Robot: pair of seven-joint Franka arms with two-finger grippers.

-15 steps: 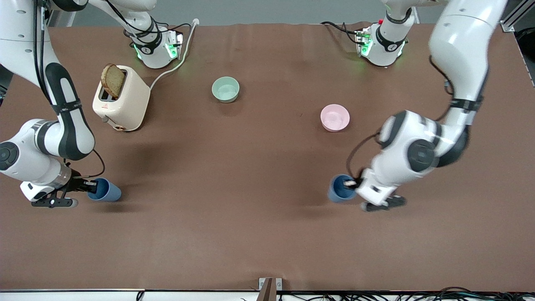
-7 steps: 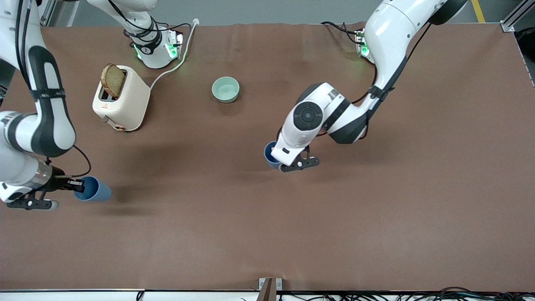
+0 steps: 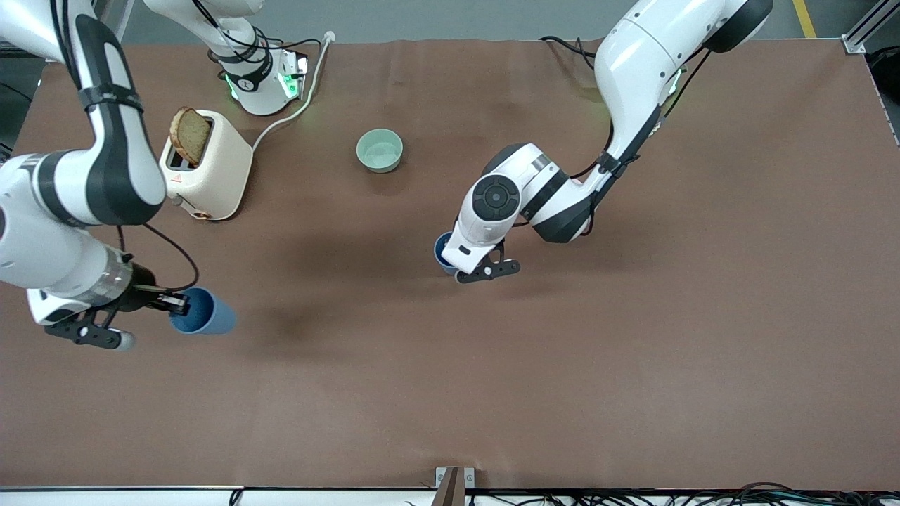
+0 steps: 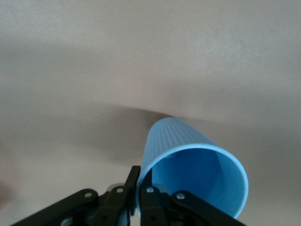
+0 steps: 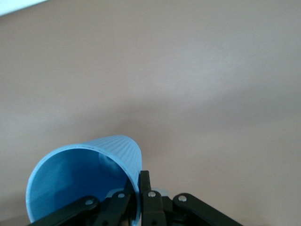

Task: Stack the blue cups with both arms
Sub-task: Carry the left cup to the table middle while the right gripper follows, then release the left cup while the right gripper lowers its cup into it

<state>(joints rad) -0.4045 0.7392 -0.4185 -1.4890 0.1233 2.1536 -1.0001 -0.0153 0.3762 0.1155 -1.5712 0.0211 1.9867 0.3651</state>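
Each gripper holds one of the two blue cups by its rim. My right gripper (image 3: 176, 303) is shut on a blue cup (image 3: 205, 313), held tilted above the brown table toward the right arm's end. In the right wrist view one finger is inside and one outside the cup wall (image 5: 84, 174), and the gripper (image 5: 139, 186) pinches it. My left gripper (image 3: 450, 258) is shut on the other blue cup (image 3: 441, 249) over the table's middle, where the wrist mostly hides it. In the left wrist view the gripper (image 4: 138, 181) pinches the wall of this cup (image 4: 197, 160).
A pale green bowl (image 3: 380, 150) sits near the robots' bases. A cream toaster (image 3: 205, 169) with a bread slice (image 3: 190, 135) stands toward the right arm's end, with its cord running to the base. The pink bowl is hidden by the left arm.
The left arm has carried its cup from the left arm's end to the table's middle. The right arm has shifted its cup a little toward the middle.
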